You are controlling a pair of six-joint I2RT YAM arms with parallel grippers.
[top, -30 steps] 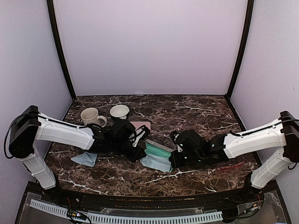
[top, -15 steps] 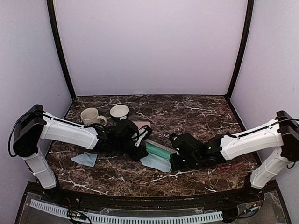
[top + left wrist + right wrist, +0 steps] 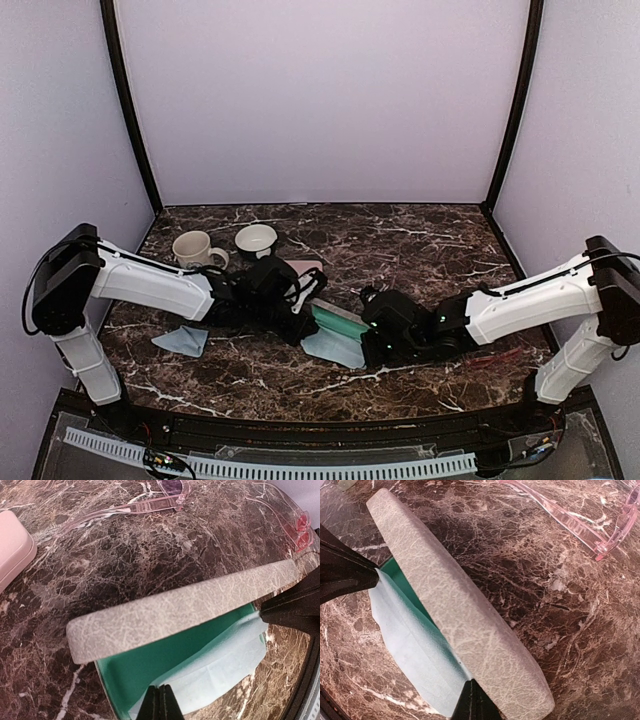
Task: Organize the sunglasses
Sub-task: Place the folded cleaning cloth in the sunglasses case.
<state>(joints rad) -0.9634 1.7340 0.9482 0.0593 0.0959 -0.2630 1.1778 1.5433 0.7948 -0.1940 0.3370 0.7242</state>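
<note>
Cloth point(image 3: 220, 665) in the open case point(image 3: 175, 612)
Left gripper point(image 3: 160, 702) and right gripper point(image 3: 470, 700) each pinch its edge, fingers pressed together; glasses point(image 3: 150, 505) lie beyond

A dark marble tabletop point(image 3: 430, 240) veined in white carries everything; near its middle a grey oblong case point(image 3: 190, 605) lies open, its textured lid raised over a green lining; a light-blue cloth point(image 3: 220, 670) lies partly inside that case and spills over its near edge; a pink case point(image 3: 303, 268) lies just behind; a cream mug point(image 3: 195, 249) and a white bowl point(image 3: 256, 239) stand side by side at the back left; a second light-blue cloth point(image 3: 182, 340) lies at the front left.
</note>
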